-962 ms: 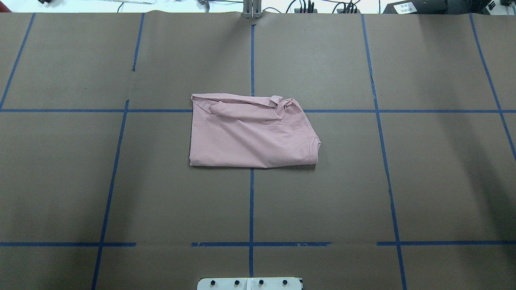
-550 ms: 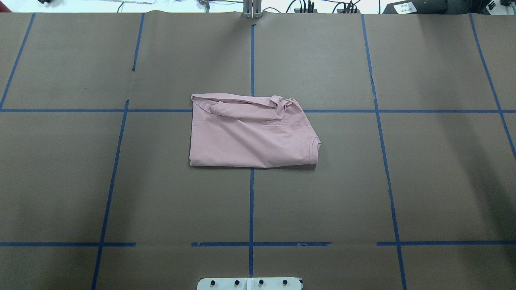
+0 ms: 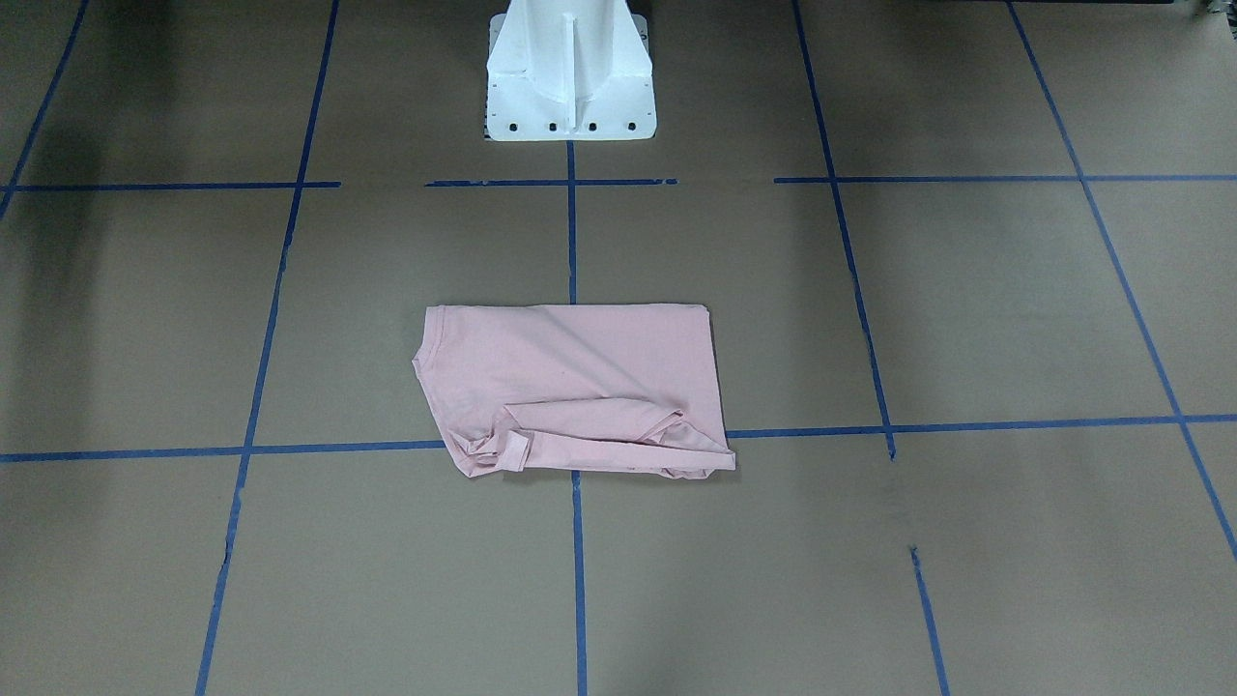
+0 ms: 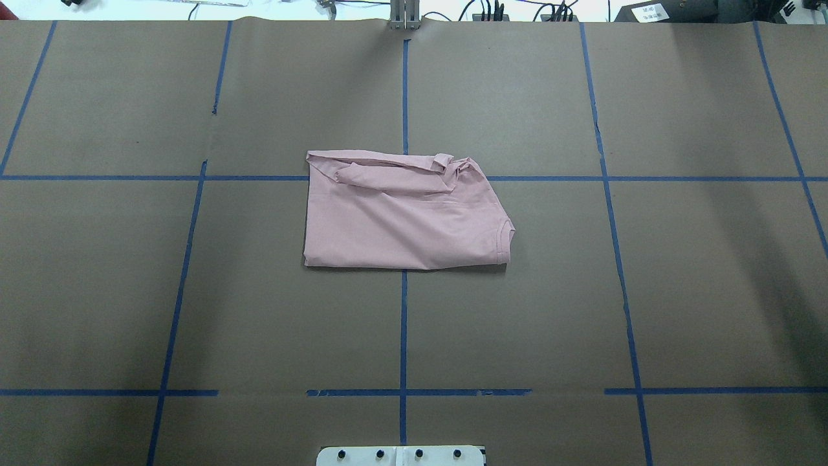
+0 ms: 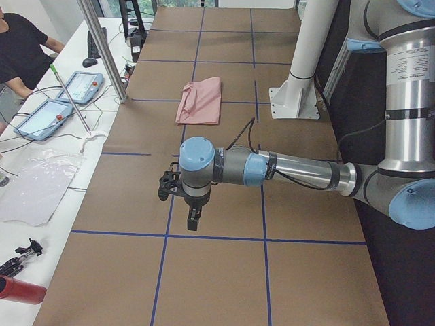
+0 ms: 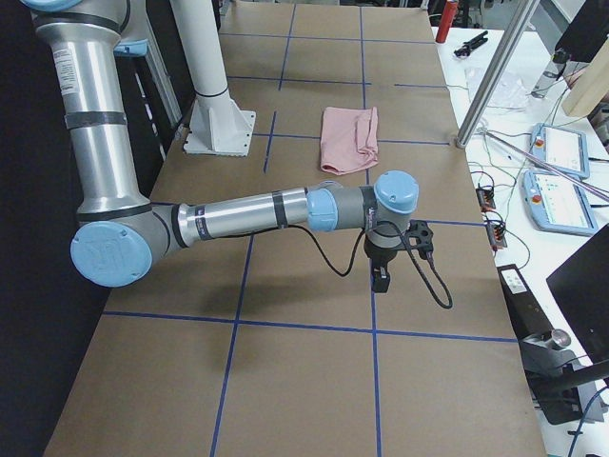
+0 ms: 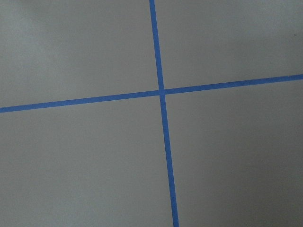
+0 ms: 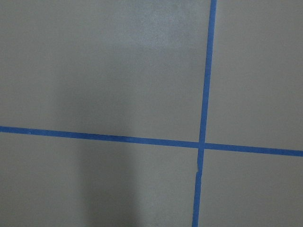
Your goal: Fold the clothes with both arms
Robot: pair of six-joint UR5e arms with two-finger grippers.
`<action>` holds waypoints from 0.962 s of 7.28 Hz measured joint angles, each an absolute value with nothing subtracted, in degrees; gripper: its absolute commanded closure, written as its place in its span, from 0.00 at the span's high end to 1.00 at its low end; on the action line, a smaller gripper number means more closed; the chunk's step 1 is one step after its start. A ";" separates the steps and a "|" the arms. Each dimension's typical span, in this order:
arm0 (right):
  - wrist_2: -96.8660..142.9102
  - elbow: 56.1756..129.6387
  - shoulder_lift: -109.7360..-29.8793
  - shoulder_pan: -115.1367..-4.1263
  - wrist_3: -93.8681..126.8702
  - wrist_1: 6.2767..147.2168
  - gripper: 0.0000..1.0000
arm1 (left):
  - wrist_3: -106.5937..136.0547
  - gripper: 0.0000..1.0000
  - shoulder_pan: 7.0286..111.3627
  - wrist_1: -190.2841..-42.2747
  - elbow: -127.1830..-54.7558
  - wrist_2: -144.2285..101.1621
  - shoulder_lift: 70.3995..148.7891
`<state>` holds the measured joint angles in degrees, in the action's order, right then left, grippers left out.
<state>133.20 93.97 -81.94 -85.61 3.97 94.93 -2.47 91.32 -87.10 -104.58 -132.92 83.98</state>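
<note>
The pale pink T-shirt (image 4: pixel 401 220) lies folded into a rough rectangle at the table's middle, plain side up, with the print hidden. Its ribbed collar (image 4: pixel 505 243) is at the right edge, and a bunched sleeve lies along the far edge. It also shows in the front view (image 3: pixel 570 387) and in both side views (image 5: pixel 200 100) (image 6: pixel 347 138). My left gripper (image 5: pixel 194 221) hangs over bare paper far to the left of the shirt. My right gripper (image 6: pixel 383 279) hangs far to its right. I cannot tell whether either is open or shut. Both wrist views show only paper and blue tape.
Brown paper with a blue tape grid (image 4: pixel 403 323) covers the table. The white pedestal base (image 3: pixel 570 87) stands at the robot's edge. Teach pendants (image 5: pixel 81 87) (image 6: pixel 561 148), cables and a metal post (image 5: pixel 102 47) lie along the operators' side, where a person (image 5: pixel 20 47) sits.
</note>
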 measured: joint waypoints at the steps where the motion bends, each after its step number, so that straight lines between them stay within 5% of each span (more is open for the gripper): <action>1: 133.11 93.90 -81.93 -85.61 3.93 94.92 1.00 | -2.36 1.00 91.32 -87.20 -104.48 -132.88 83.95; 7: 133.53 93.98 -82.33 -85.61 3.95 95.12 1.00 | -2.16 1.00 91.36 -87.40 -103.14 -133.23 83.16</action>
<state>133.53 93.98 -82.33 -85.61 3.95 95.12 -2.16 91.36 -87.40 -103.14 -133.23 83.16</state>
